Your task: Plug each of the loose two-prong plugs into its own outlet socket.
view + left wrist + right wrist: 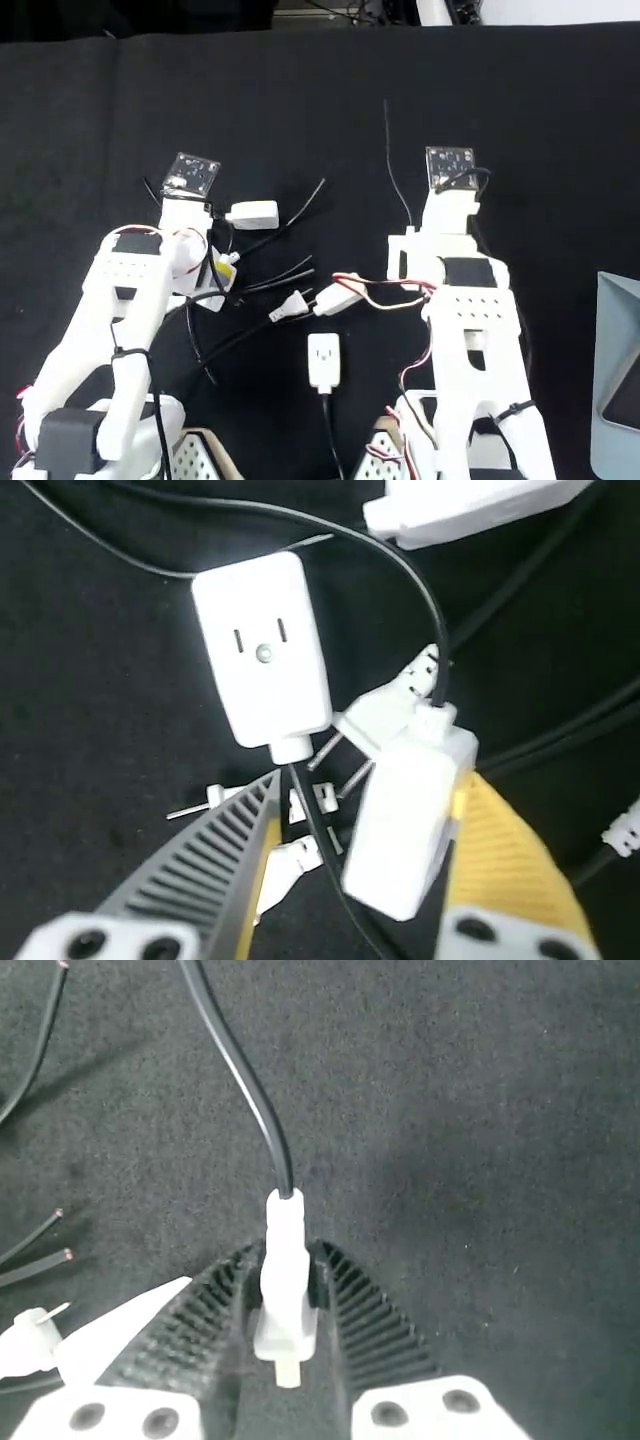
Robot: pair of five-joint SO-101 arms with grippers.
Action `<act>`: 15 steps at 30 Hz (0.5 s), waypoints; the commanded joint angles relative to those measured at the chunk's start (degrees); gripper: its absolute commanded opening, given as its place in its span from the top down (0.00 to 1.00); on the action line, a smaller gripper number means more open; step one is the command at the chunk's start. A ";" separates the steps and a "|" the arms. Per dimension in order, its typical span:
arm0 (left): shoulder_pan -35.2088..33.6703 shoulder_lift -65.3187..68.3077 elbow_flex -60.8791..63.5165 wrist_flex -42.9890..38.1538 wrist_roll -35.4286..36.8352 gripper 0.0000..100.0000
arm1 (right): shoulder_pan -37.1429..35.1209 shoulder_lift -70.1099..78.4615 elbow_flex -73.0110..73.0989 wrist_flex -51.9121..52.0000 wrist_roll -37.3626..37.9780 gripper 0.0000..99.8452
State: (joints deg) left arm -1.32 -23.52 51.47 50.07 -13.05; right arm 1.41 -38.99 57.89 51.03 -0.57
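My right gripper [285,1265] is shut on a white two-prong plug [283,1280], whose black cord [235,1070] runs away over the black cloth. From above, this gripper [338,293] sits mid-table, beyond and to the right of a white outlet socket [323,360], with the plug [290,306] at its tip. My left gripper [350,850] stands open over a tangle. A white block [405,820] leans against its yellow finger [505,865], apart from the grey finger [215,865]. Beyond lies a white outlet socket [262,650], face up. A loose white plug [378,715] lies by it, prongs bare.
Another white socket block [252,213] lies past the left arm [130,300]. Loose black wires [290,272] cross the middle. A thin wire [393,165] runs toward the back. A grey box [618,380] stands at the right edge. Small white plug pieces [215,800] lie near the grey finger.
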 commanded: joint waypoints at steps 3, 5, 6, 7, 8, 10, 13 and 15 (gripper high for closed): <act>3.38 -0.79 -1.63 0.09 -1.93 0.85 | 0.26 -1.45 -0.40 -1.14 0.00 0.99; 6.11 -0.79 -1.80 2.73 -2.29 0.86 | 0.26 -1.45 -0.40 -1.14 0.00 0.99; 7.52 -0.79 -1.80 3.78 -2.29 0.86 | 0.26 -1.45 -0.40 -1.14 0.00 0.99; 9.01 -0.79 -1.80 4.66 -2.29 0.86 | 0.26 -1.45 -0.40 -1.14 0.00 0.99; 10.33 -0.79 -2.07 5.71 -2.29 0.88 | 0.26 -1.45 -0.40 -1.14 0.00 0.99; 12.26 -0.88 -2.59 6.86 -2.29 0.91 | 0.35 -1.45 -0.40 -1.14 0.00 0.99; 14.55 -0.97 -5.23 8.88 -2.29 0.96 | 0.62 -1.45 -0.40 -1.14 -0.09 0.99; 17.01 -2.37 -7.60 11.69 -2.02 0.97 | 0.62 -1.45 -0.48 -1.14 -0.18 0.99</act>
State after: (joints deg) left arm 11.87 -23.60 49.71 57.10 -15.25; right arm 1.41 -38.99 57.89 51.03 -0.48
